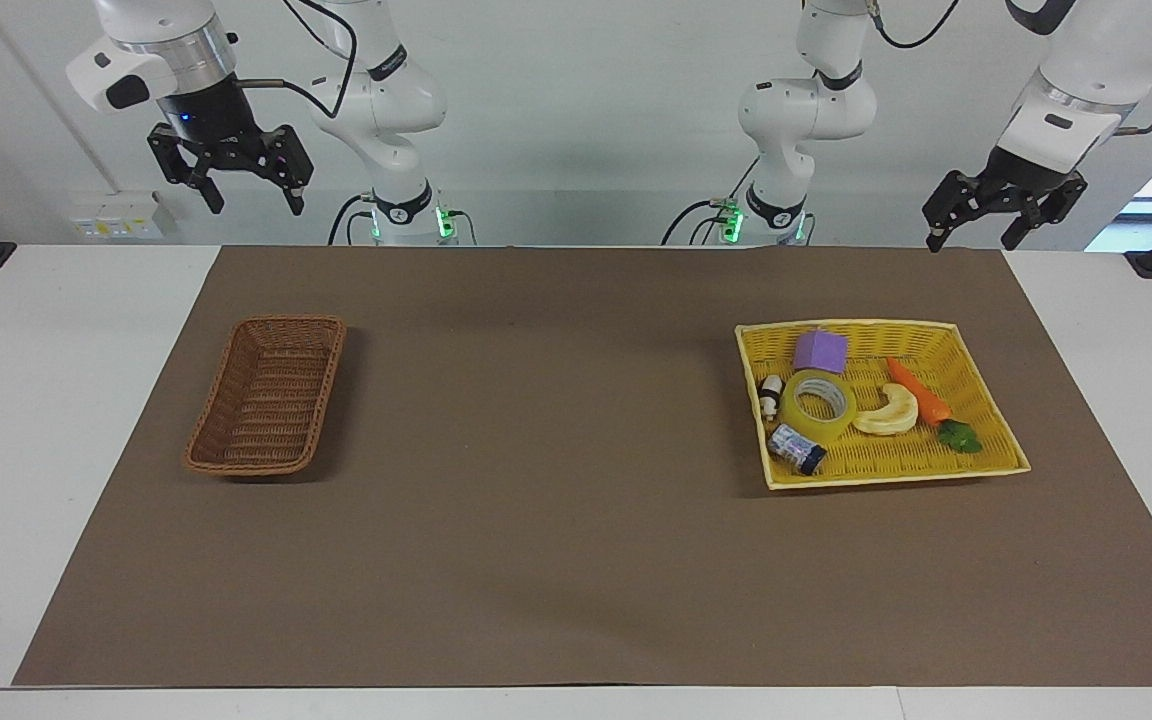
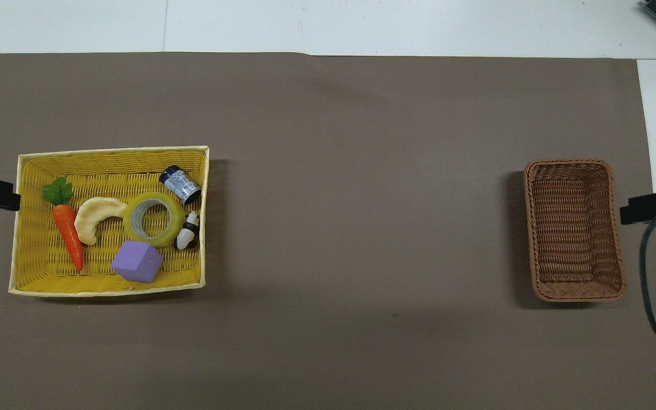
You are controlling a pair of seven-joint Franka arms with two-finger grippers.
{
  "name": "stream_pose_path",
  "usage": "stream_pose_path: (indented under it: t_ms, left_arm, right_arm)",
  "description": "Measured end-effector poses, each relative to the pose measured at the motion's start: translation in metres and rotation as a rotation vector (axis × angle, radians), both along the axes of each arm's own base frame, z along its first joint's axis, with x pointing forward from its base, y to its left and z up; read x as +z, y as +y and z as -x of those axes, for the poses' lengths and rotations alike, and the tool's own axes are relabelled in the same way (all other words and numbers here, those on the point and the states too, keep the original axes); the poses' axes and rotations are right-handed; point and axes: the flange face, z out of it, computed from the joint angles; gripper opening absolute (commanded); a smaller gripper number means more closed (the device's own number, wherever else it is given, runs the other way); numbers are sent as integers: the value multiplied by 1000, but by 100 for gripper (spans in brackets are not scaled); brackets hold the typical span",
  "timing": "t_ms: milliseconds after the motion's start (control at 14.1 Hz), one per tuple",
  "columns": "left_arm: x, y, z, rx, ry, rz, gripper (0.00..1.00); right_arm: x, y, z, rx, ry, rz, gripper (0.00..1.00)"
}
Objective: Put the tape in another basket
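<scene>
The tape [image 1: 818,403] lies flat in the yellow tray [image 1: 986,455], hole facing up, between a pale crescent [image 1: 889,411] and a panda toy [image 1: 769,395]. The brown basket [image 1: 267,395] sits toward the right arm's end. Both the left gripper [image 1: 972,236] and the right gripper [image 1: 252,203] hang released, holding nothing.

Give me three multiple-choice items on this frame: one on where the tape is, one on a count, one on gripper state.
1. Where is the tape?
A. In the yellow tray-basket
B. In the brown basket
C. On the mat

2. How many items lie in the yellow tray-basket?
A. Four
B. Six
C. Eight

3. What is the left gripper doing?
A. Shut on the tape
B. Open, holding nothing
C. Resting in the brown basket

Answers:
1. A, the tape lies flat beside the crescent slice.
2. B, six separate things lie inside it.
3. B, it hangs above the table edge, as does the open right gripper.
</scene>
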Motion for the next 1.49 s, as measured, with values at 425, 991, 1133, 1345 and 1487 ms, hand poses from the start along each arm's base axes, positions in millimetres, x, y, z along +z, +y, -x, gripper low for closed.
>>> stream_pose_path:
  t_ms: [425,991,1133,1345,1487]
  left_arm:
    - [0,0,0,0,0,0,100]
    - [0,0,0,0,0,0,100]
    - [0,0,0,0,0,0,100]
    - [0,0,0,0,0,0,100]
    - [0,0,0,0,0,0,100]
  right_arm:
    - [0,10,0,19,0,1,100]
    - [0,-5,0,-13,3,-28,100]
    - [0,-4,0,-12,2,-28,100]
    - [0,-4,0,-10,2,-29,100]
    - [0,-3,0,-9,2,-29,100]
